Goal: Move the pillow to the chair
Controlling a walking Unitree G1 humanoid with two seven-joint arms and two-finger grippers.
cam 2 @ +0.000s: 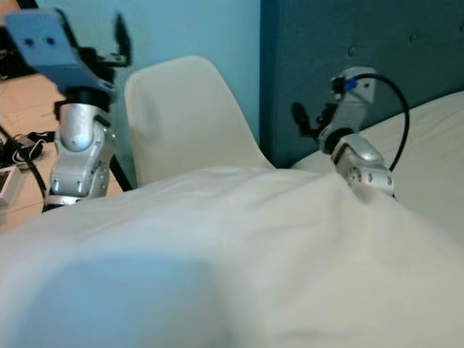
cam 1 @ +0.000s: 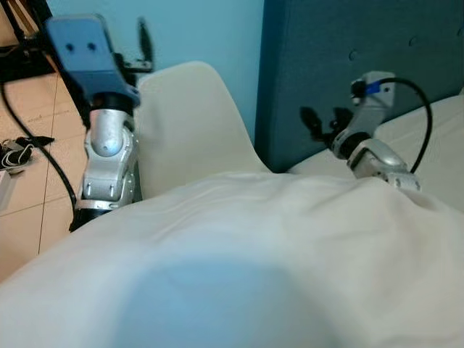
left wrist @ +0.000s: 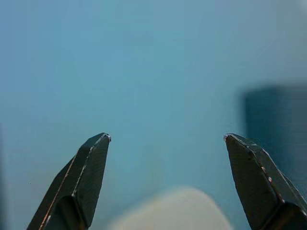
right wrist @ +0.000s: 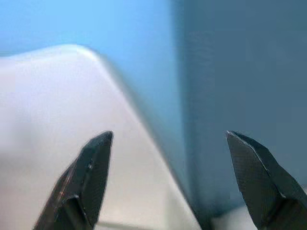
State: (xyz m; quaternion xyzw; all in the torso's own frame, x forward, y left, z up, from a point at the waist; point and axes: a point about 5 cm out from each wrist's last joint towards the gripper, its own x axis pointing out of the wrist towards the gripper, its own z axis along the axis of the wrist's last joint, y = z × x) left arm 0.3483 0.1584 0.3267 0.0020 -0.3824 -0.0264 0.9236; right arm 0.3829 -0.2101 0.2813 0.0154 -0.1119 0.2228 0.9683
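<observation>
Up close, the big white pillow [cam 1: 254, 261] filled the bottom of the frame before the chair [cam 1: 192, 123], looking soft and light, best hugged underneath by both end effectors, left [left wrist: 165, 139] and right [right wrist: 168, 136], each spread apart.

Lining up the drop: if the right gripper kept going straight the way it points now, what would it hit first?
Probably the white chair back's edge, or the dark headboard beside it; the open right gripper points at their boundary, and depth is unclear.
</observation>
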